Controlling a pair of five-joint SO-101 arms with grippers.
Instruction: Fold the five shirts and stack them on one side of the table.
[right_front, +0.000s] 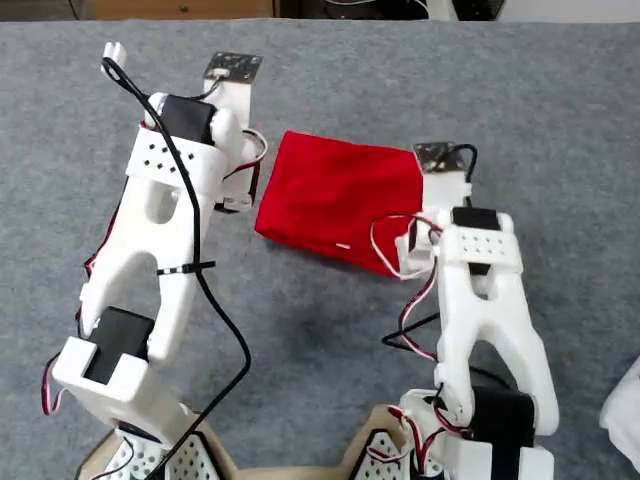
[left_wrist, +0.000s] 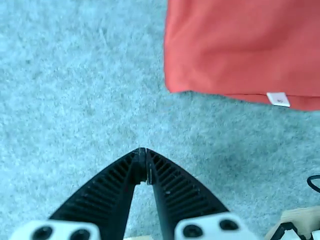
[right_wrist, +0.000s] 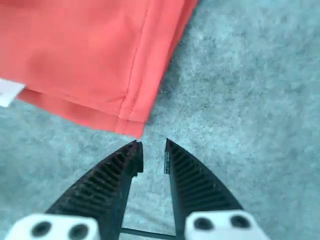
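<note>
The red shirt (right_front: 335, 200) lies in the middle of the grey surface (right_front: 500, 90), between the two arms. It looks already folded into a compact rectangle of several layers, with a small white label (left_wrist: 278, 99) showing at one edge.

The left tool (left_wrist: 142, 152) has its fingers pressed together and holds nothing. It hangs over bare surface, near one corner of the shirt but apart from it. The right tool (right_wrist: 151, 147) has its fingers a little apart and is also empty. It is just beside another corner of the shirt, where the hems of the layers meet, and it does not touch the cloth.

In my judgement the folding of this shirt is finished or nearly finished, and the step in hand is to bring it to one side of the surface. At the right edge of the high view there is a white cloth (right_front: 625, 410); I cannot tell whether it is another shirt.

For the next move, the right tool probably has to go forward over the corner and close on all the layers together, otherwise the fold can open. The left tool must first open before it can take its own corner. Then both should pull in the same direction, so the rectangle keeps its shape.
</note>
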